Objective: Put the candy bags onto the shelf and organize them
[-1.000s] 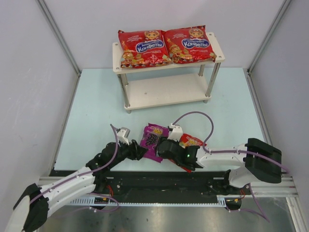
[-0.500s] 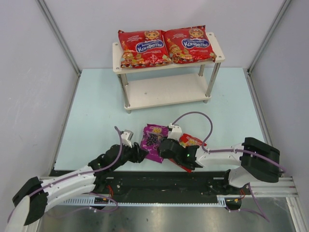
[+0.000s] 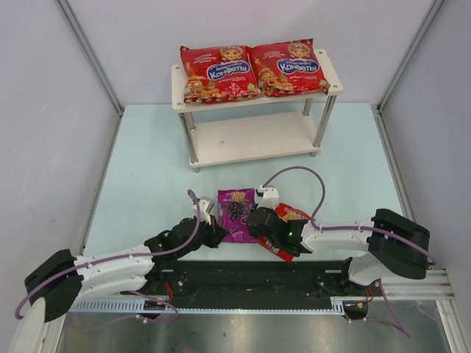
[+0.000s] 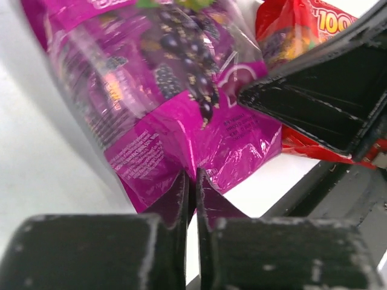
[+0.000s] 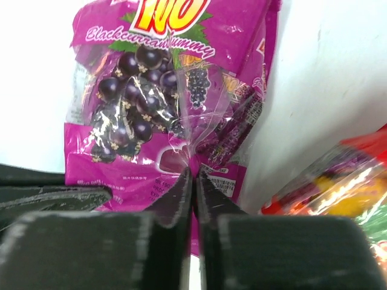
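Note:
A small purple candy bag (image 3: 237, 212) lies flat on the table near the arms. My left gripper (image 3: 218, 228) is shut on its near left edge, and the left wrist view shows the film pinched between the fingertips (image 4: 193, 180). My right gripper (image 3: 256, 222) is shut on the same bag's (image 5: 151, 90) near right edge (image 5: 193, 175). A small red candy bag (image 3: 293, 215) lies beside it, partly under the right arm. Two large red candy bags (image 3: 218, 72) (image 3: 288, 68) lie side by side on the top board of the shelf (image 3: 333, 87).
The shelf's lower board (image 3: 257, 140) carries nothing. Metal frame posts (image 3: 90, 55) (image 3: 412, 51) and pale walls close in the table on the left and right. The black base rail (image 3: 243, 276) runs along the near edge.
Both grippers have shut on the purple bag's left and right edges. The left arm moved slightly right. The purple bag has turned from tilted to nearly straight.

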Controlling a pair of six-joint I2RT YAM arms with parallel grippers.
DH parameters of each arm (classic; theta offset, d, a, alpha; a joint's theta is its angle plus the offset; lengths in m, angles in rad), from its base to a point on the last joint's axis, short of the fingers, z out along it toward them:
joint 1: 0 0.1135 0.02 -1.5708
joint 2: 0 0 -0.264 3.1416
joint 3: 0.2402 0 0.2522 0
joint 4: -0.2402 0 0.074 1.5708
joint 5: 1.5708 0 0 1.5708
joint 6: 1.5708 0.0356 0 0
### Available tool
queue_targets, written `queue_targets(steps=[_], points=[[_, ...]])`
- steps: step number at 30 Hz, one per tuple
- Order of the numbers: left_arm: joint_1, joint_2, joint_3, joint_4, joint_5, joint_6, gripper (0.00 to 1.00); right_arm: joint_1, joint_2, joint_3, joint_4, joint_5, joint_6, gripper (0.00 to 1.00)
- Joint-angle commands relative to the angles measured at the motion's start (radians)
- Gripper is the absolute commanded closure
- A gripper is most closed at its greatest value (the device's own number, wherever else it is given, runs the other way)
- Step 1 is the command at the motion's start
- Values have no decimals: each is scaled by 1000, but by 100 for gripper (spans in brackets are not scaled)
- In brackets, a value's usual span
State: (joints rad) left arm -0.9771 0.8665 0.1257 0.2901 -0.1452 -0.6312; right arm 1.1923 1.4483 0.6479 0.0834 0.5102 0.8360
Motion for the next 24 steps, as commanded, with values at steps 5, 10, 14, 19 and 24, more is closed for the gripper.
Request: queue_targets(steps=[5, 10, 14, 19, 24], points=[[-38, 86, 100, 96, 19, -13, 100, -25, -85, -10, 39, 4, -78, 60], [-84, 117, 115, 110, -2, -41, 100, -7, -115, -103, 127, -15, -72, 57], [-113, 117, 100, 115, -40, -73, 100, -3, -121, -148, 182, -10, -61, 55], [-124, 97, 81, 118, -65, -93, 100, -2, -118, -220, 327, -9, -87, 55], [-129, 83, 89, 92, -88, -99, 99, 9, -121, -274, 392, 17, -72, 60]])
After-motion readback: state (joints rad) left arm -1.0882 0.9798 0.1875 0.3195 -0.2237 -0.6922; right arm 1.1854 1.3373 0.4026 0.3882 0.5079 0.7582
